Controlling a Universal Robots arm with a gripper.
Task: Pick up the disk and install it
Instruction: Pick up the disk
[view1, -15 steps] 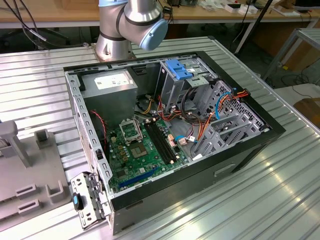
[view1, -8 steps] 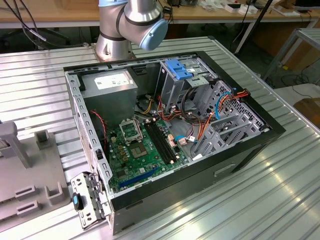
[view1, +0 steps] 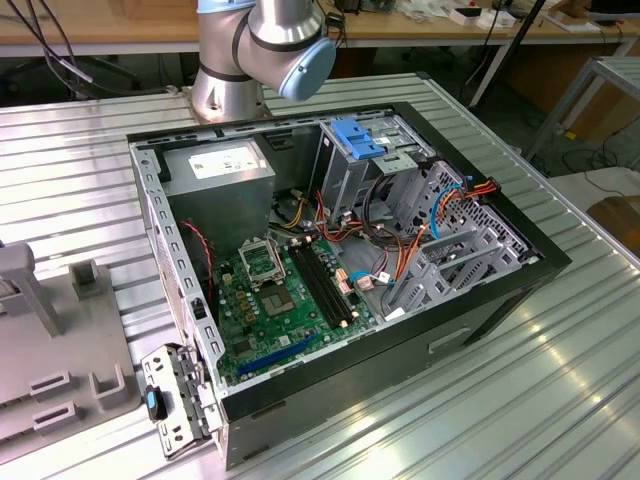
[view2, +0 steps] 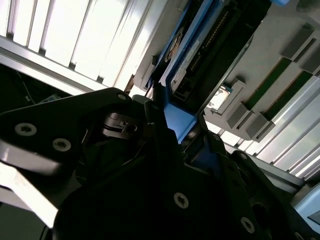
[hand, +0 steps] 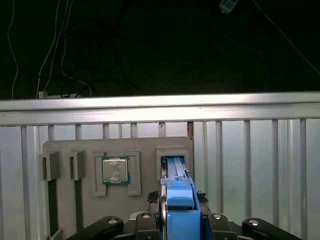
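Your ribbed aluminium tabletop (view1: 560, 400) carries everything. On it lies an open black-and-silver desktop computer case (view1: 470, 320). A green motherboard (view1: 275, 300) lies on its floor. A silver drive cage topped by a pale blue plastic bracket (view1: 355, 138) stands toward one o'clock inside the case. The grey-and-blue robot arm (view1: 265, 45) rises at about eleven o'clock from the case in the exterior view. A flat grey plastic fixture tray (view1: 60, 380) with raised slots sits at about eight o'clock from the case, on the exterior view's left and apart from it.

In the first wrist view you look past the black gripper (hand: 180, 210) onto the grey tray. Its jaws are clenched on the disk (hand: 182, 192), a dark-grey rectangular hard drive in bright blue plastic rails. They sit tight against both sides of its blue end tab, with no gap showing. The disk stands on end, its far end down in a slot of the tray. In the second wrist view the blue tab shows between the gripper's dark parts. A square silver processor chip (hand: 116, 170) with a green rim lies flat in a pocket just beside the disk's slot, not touching the disk.
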